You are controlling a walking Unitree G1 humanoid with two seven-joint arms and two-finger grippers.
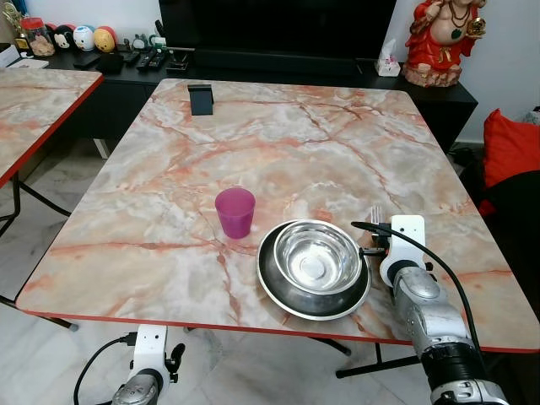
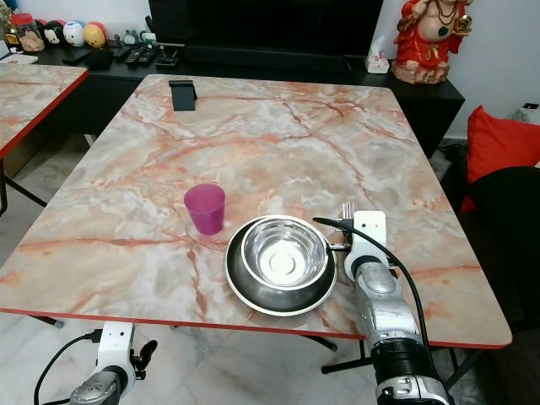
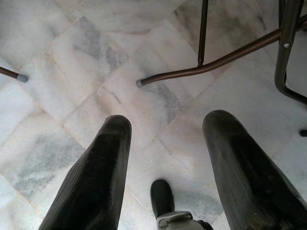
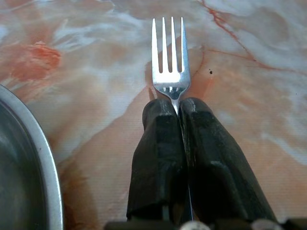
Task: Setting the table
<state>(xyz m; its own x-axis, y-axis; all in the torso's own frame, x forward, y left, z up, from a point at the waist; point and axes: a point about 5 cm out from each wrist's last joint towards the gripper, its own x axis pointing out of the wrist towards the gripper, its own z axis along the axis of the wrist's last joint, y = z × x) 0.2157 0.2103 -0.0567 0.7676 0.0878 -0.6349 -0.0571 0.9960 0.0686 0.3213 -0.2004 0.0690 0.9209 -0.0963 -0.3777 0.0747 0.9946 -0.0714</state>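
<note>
A steel bowl (image 1: pixel 318 255) sits inside a dark-rimmed steel plate (image 1: pixel 278 287) near the front edge of the marble table (image 1: pixel 278 143). A purple cup (image 1: pixel 234 212) stands just left of them. My right gripper (image 4: pixel 175 106) is low over the tabletop right of the plate, shut on a silver fork (image 4: pixel 169 57) whose tines (image 1: pixel 376 213) point away from me. The fork's handle is hidden between the fingers. My left gripper (image 3: pixel 165 132) hangs open below the table edge, over the floor.
A small black stand (image 1: pixel 200 99) is at the table's far left. A second marble table (image 1: pixel 34 101) stands to the left. Behind are a dark sideboard with remotes and figurines, a red statue (image 1: pixel 439 38), and a red cushion (image 1: pixel 510 148) at right.
</note>
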